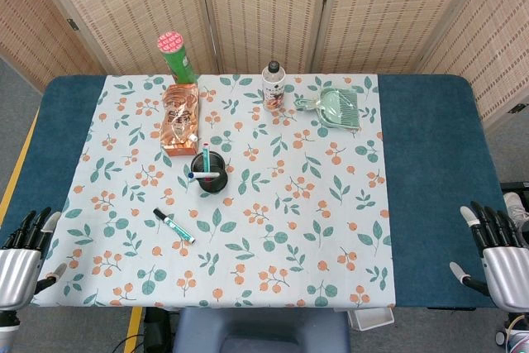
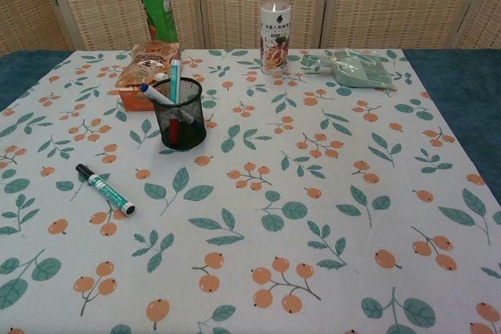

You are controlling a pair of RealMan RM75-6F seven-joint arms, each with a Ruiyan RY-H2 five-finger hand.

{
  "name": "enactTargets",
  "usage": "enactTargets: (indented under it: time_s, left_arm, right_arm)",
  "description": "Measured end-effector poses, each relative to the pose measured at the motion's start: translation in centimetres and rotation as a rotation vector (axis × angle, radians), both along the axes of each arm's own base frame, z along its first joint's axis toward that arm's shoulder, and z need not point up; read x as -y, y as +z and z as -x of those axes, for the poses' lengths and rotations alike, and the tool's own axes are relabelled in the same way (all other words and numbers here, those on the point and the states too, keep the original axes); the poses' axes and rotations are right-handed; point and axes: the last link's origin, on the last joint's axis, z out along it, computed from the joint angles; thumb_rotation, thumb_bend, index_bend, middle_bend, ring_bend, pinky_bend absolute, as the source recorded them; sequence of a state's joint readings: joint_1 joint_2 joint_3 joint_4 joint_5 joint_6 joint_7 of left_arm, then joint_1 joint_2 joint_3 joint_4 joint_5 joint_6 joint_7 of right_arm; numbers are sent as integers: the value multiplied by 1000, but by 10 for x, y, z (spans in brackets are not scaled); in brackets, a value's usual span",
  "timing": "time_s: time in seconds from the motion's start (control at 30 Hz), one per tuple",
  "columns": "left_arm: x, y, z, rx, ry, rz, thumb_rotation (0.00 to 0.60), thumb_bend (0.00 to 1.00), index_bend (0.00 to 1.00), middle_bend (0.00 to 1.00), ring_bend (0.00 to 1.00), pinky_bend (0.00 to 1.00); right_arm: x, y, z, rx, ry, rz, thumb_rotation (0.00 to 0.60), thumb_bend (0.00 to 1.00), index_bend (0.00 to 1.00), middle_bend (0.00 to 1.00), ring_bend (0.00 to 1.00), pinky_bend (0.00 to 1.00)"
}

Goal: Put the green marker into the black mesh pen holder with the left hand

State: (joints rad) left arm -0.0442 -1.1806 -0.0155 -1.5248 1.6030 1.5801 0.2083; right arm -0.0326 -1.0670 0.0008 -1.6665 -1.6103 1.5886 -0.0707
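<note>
The green marker (image 1: 173,226) (image 2: 106,189) lies flat on the floral tablecloth, its black cap pointing to the far left. The black mesh pen holder (image 1: 209,173) (image 2: 182,113) stands upright just beyond it to the right, with two pens inside. My left hand (image 1: 23,255) hovers over the table's near left corner, fingers apart and empty, well left of the marker. At the near right edge my right hand (image 1: 494,255) is also spread and holds nothing. Neither hand shows in the chest view.
Behind the holder lie an orange snack bag (image 1: 179,120) and a green canister (image 1: 178,57). A bottle (image 1: 274,85) and a green dustpan (image 1: 335,107) sit at the back. A woven screen stands behind the table.
</note>
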Motion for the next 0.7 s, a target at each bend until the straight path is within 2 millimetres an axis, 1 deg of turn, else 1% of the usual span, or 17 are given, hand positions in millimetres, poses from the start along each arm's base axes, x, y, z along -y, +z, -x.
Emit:
enactTargets:
  time_s: [0.3,0.57,0.7]
  left_arm:
    - [2,-1,0,-7,1,1,600,214,0,91,75,306]
    - [8,2,-7,4,-37,-5,600,214,0,91,75,305]
    - [10,3,-9,6,-50,-9,600,214,0,94,77,306]
  right_arm:
    - [4,-6,0,-14,4,-34,600,193,0,0,0,0]
    - [5,-10,-2,-27,7,-38,600,193,0,0,0,0]
    - [5,-9,-2,-26,5,-28,600,194,0,0,0,0]
